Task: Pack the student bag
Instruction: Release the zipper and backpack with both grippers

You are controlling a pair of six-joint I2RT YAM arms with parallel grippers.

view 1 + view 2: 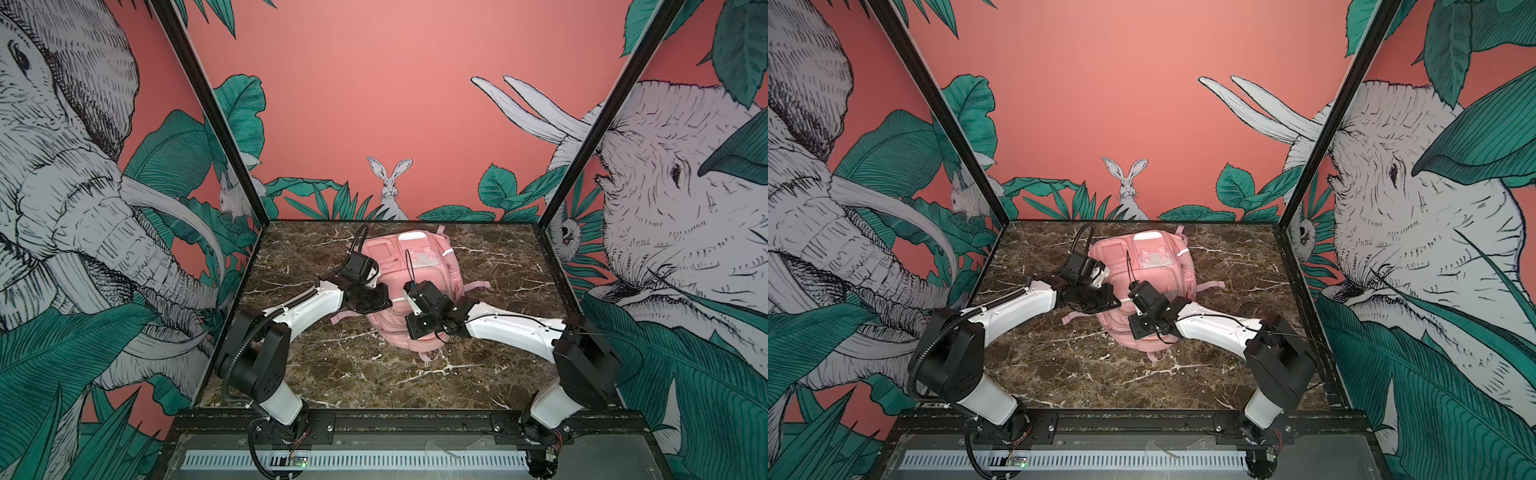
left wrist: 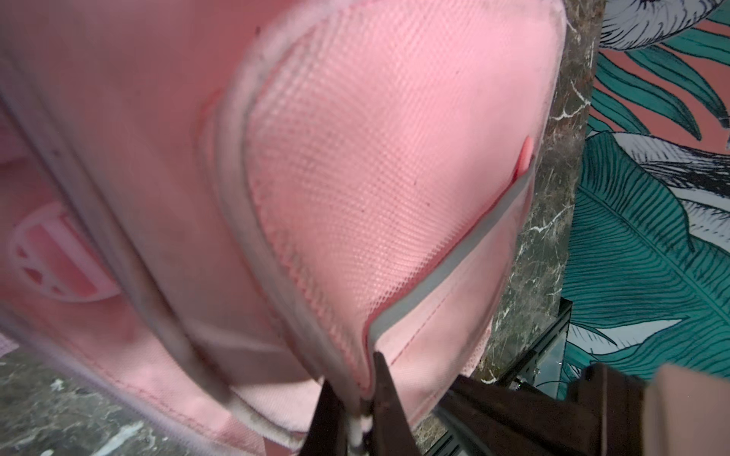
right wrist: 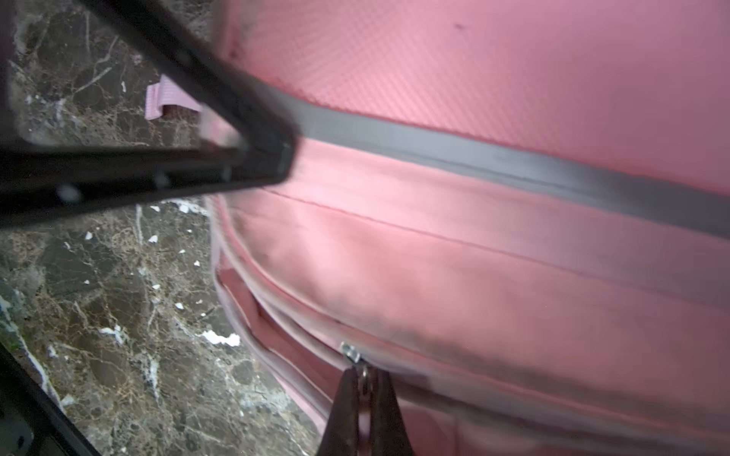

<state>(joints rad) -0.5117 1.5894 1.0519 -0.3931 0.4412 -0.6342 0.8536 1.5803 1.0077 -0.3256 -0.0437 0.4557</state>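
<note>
The student bag (image 1: 415, 266) (image 1: 1152, 266) is a large pink backpack lying front up in the middle of the marble table. My left gripper (image 1: 387, 301) (image 1: 1116, 301) (image 2: 355, 375) is shut on a pale piped seam at the bag's side, next to the mesh pocket (image 2: 395, 158) and its grey strip (image 2: 454, 260). My right gripper (image 1: 415, 330) (image 1: 1140, 328) (image 3: 363, 373) is shut on the metal zip pull (image 3: 351, 352) on the bag's near side. Behind the pull, the zip gapes open (image 3: 253, 308). A left finger (image 3: 272, 158) shows in the right wrist view.
Loose pink straps (image 1: 345, 318) (image 1: 478, 286) trail onto the marble table (image 1: 332, 365) on both sides of the bag. Printed walls with black posts (image 1: 557, 199) close in the left, right and back. A black rail (image 1: 415, 419) runs along the front edge.
</note>
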